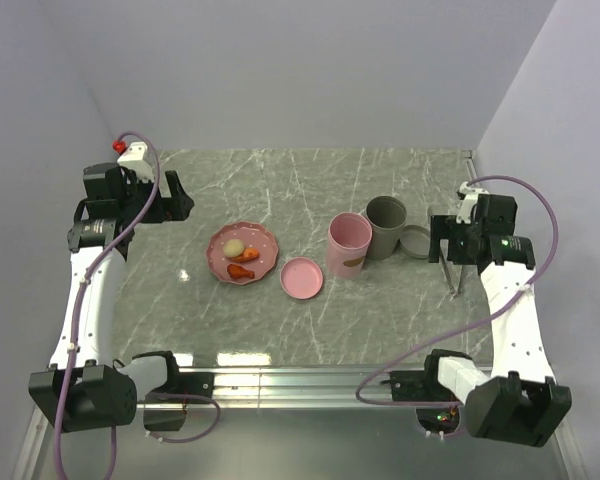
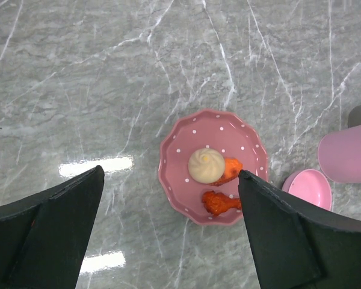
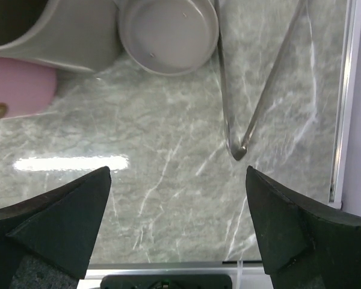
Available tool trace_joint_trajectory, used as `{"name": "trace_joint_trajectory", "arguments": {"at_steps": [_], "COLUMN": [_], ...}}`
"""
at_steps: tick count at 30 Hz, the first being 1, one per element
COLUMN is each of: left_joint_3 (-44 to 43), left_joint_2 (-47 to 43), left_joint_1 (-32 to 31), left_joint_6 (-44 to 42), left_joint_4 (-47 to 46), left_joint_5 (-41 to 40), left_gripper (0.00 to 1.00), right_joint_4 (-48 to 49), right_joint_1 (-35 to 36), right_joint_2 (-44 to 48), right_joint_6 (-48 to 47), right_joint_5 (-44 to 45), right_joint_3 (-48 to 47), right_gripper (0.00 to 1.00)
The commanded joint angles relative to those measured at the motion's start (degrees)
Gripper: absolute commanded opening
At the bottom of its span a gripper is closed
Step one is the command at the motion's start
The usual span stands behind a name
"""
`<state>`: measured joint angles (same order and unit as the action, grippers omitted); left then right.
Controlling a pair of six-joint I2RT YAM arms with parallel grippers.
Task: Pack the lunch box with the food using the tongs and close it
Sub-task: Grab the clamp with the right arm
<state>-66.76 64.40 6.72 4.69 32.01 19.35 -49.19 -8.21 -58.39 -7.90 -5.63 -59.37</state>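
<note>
One plate [image 2: 213, 129], one cream ball [image 2: 206, 165], two orange pieces [image 2: 230, 170] [image 2: 219, 203], two cups [image 1: 349, 245] [image 1: 386, 226], two lids [image 1: 302, 278] [image 1: 416, 242], one tongs [image 3: 236, 149].

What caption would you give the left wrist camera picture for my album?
Open left hand above a scalloped pink dotted plate holding a pale cream ball and two orange-red pieces.

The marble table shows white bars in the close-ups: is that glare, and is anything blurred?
Left wrist view: yes, two glare bars on the table left of the pink plate; the food is sharp. Right wrist view: one glare bar at the left; the tongs look sharp. Top view: even light, soft shadows, faint glare at the near edge.
</note>
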Motion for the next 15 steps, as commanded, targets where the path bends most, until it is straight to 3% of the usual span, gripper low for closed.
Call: {"name": "trace_joint_trajectory", "arguments": {"at_steps": [1, 15], "left_joint_3": [-2.14, -7.77], "left_joint_2": [0.20, 1.69], "left_joint_1": [0.05, 0.05], "left_joint_6": [2.08, 3.40], "left_joint_4": [-1.95, -2.04], "left_joint_5": [2.00, 10.09], "left_gripper": [0.99, 0.99], "right_joint_4": [-1.87, 0.67], "right_joint_1": [-3.65, -9.81], "right_joint_2": [-2.33, -24.30], "right_joint_6": [-1.59, -3.26], "right_joint_5": [-1.32, -0.79], "right_joint_3": [-1.62, -3.55], "right_gripper": [1.00, 1.00]}}
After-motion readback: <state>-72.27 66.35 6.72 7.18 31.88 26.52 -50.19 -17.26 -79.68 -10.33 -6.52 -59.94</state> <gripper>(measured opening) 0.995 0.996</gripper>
